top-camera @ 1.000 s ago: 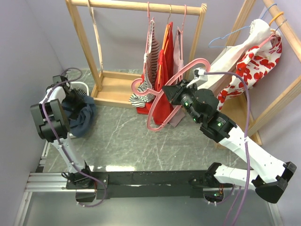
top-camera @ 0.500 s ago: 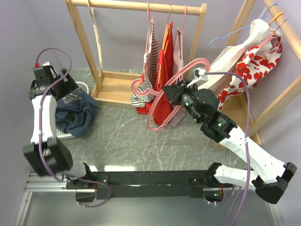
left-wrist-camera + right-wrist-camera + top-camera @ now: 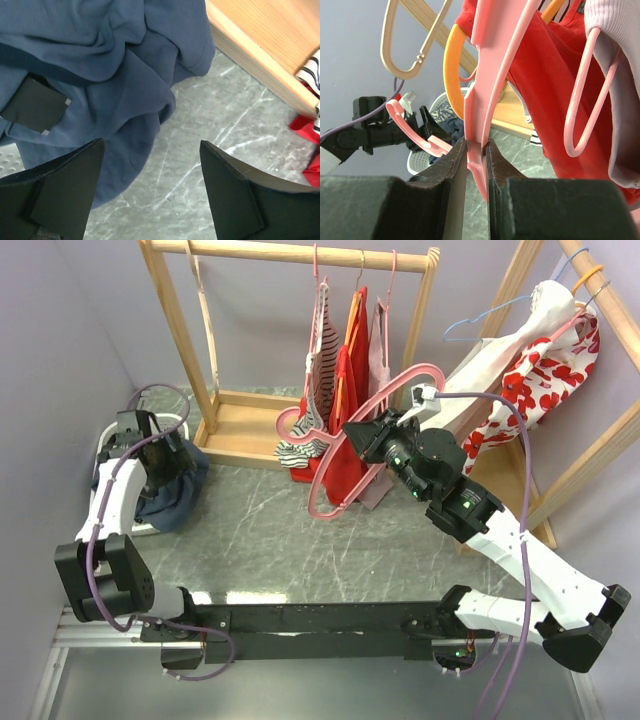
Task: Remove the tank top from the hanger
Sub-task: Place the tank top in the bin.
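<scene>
The dark blue tank top lies in a crumpled heap at the table's left, partly on a white tray; in the left wrist view it fills the upper left. My left gripper hovers just over its edge, open and empty. The pink hanger carries no garment. My right gripper is shut on its pink bar and holds it in the air in front of the rack.
A wooden rack at the back holds striped, red and pale pink garments on hangers. Its wooden base is close to my left gripper. A second rack at the right carries a white and red floral garment. The white tray sits at the far left.
My left arm has risen and now sits over the blue heap. The right gripper has shifted the pink hanger slightly left.
</scene>
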You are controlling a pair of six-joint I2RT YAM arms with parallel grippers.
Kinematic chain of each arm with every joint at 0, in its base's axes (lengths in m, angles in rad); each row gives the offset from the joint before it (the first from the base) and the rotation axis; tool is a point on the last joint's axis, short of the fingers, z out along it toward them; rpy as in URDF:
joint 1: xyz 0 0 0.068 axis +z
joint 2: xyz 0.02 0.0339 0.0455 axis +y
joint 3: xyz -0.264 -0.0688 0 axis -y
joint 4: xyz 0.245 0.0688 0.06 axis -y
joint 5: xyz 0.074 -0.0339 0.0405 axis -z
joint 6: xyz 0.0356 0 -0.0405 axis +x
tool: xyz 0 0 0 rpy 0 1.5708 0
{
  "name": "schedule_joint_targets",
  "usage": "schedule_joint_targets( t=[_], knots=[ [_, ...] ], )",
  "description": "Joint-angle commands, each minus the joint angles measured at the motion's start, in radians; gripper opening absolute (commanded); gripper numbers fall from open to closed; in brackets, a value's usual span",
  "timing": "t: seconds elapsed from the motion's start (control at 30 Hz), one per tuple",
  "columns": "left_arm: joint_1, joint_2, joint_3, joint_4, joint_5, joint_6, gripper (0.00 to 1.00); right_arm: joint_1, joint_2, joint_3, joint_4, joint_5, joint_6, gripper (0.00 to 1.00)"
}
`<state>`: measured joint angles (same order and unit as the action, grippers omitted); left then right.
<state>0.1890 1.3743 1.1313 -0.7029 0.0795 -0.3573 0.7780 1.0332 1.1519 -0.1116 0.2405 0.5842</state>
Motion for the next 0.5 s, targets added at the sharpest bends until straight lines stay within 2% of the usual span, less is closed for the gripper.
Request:
schedule_joint_targets(
  t=[0.0, 0.17, 0.23, 0.27, 0.47],
  knots=[
    [-0.006, 0.017, 0.004, 0.042, -0.047, 0.0, 0.82, -0.008, -0.016, -0.012, 0.059, 0.0, 0.005, 0.03],
    [-0.011, 0.066, 0.001, 0.049, -0.058, 0.0, 0.68, -0.009, -0.015, -0.014, 0.053, 0.002, 0.006, 0.04],
    [-0.013, 0.095, 0.002, 0.054, -0.073, -0.003, 0.66, -0.011, -0.018, -0.018, 0.055, 0.003, 0.003, 0.04],
    [-0.016, 0.101, 0.002, 0.06, -0.072, -0.003, 0.62, -0.011, -0.018, -0.02, 0.056, 0.003, 0.005, 0.04],
    [-0.019, 0.115, -0.001, 0.103, -0.076, -0.02, 0.5, -0.02, -0.015, -0.017, 0.052, -0.007, 0.003, 0.04]
  ],
)
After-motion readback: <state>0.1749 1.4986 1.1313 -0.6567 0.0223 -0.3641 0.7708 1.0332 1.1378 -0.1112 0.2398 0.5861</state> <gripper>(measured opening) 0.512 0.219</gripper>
